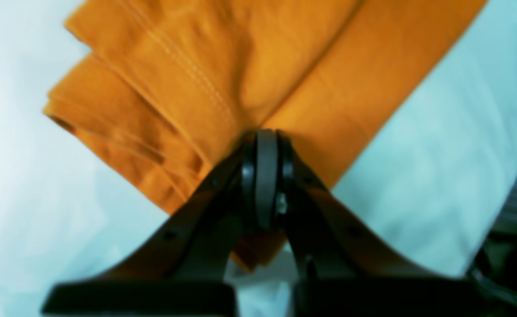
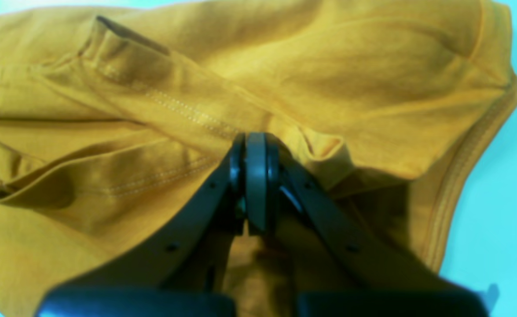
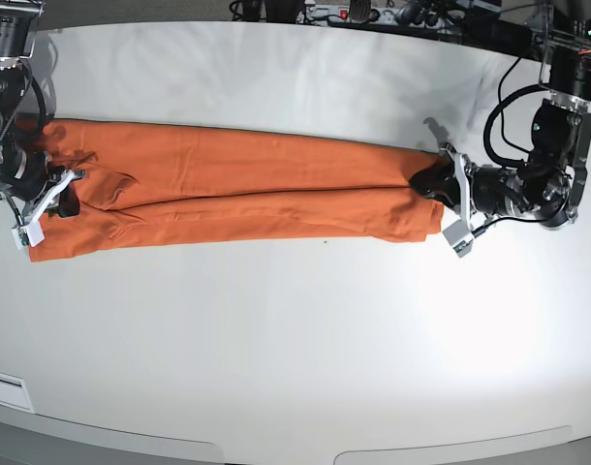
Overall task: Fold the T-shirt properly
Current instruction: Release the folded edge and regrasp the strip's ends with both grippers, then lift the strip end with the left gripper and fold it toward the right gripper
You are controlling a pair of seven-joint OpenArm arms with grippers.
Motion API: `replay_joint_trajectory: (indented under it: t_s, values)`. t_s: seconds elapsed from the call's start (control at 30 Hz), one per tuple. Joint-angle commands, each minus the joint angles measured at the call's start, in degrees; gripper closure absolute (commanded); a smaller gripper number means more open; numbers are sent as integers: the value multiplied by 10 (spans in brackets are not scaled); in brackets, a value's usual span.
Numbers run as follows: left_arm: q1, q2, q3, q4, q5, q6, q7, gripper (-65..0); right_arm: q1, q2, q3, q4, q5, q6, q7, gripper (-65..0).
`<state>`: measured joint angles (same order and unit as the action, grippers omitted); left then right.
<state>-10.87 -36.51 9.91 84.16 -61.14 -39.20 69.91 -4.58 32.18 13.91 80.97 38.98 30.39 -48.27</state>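
Note:
The orange T-shirt (image 3: 237,189) lies folded into a long narrow band across the white table (image 3: 295,339). My left gripper (image 3: 429,182) sits at the band's right end in the base view. In the left wrist view its jaws (image 1: 266,136) are shut on the T-shirt's (image 1: 223,66) hem end, where creases run into the tips. My right gripper (image 3: 63,199) is at the band's left end. In the right wrist view it (image 2: 256,138) is shut on a folded sleeve layer of the T-shirt (image 2: 328,66), close to the ribbed neckline.
Cables and a power strip (image 3: 402,15) lie along the table's far edge. The table's rounded front edge (image 3: 276,450) runs along the bottom of the base view. In the left wrist view the table edge (image 1: 509,185) lies at the far right of the frame.

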Motion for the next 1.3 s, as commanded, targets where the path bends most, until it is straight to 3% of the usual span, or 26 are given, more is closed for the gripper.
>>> replay_joint_trajectory:
  t_s: [0.0, 0.1, 0.13, 0.23, 0.27, 0.3, 0.47, 0.67, 1.0, 1.27]
  values:
    - [-21, -10, -12, 12, -37, 2, 2, 0, 5, 10, 1, 3, -5, -5, -6, 0]
    - [-40, -10, -44, 12, -110, 5, 52, 0, 6, 10, 1, 3, -5, -6, -11, 0]
    - [-45, -10, -62, 12, -132, 14, 68, -48, 6, 10, 1, 3, -5, -6, -17, 0]
    - [-53, -9, -139, 12, -175, 36, 96, -319, 6, 10, 1, 3, -5, -6, -19, 0]
    - [-51, -10, -167, 12, -180, 43, 101, -372, 4, 10, 1, 3, -5, -6, -21, 0]
    - [-44, -10, -196, 12, -179, 50, 101, -384, 4, 10, 1, 3, -4, -5, -21, 0]
    - [37, -5, -290, 12, -174, 55, 101, -384, 4, 10, 1, 3, -5, -6, -21, 0]
    - [116, 54, -367, 12, -86, 92, 60, -384, 4, 10, 1, 3, -3, -6, -24, 0]
    - [129, 152, -369, 12, -14, 119, 22, -384, 4, 10, 1, 3, -3, -6, -23, 0]
    - [127, 191, -353, 12, 5, 120, 3, -381, 4, 10, 1, 3, -1, -5, -25, 0]
